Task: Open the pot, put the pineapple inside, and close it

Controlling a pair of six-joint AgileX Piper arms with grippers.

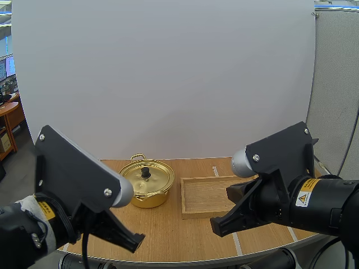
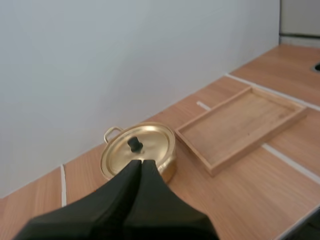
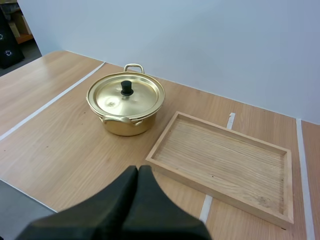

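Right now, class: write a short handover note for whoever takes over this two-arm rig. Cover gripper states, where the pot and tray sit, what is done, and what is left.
Left gripper: shut on nothing, at the near side of the table, pointing toward the pot.
Right gripper: shut on nothing, at the near side, facing the wooden tray.
Pot: upright on the table, left of the tray and apart from it, with the lid on.
Done: pot opened, pineapple put inside, lid back on.
Left: no step of the task.
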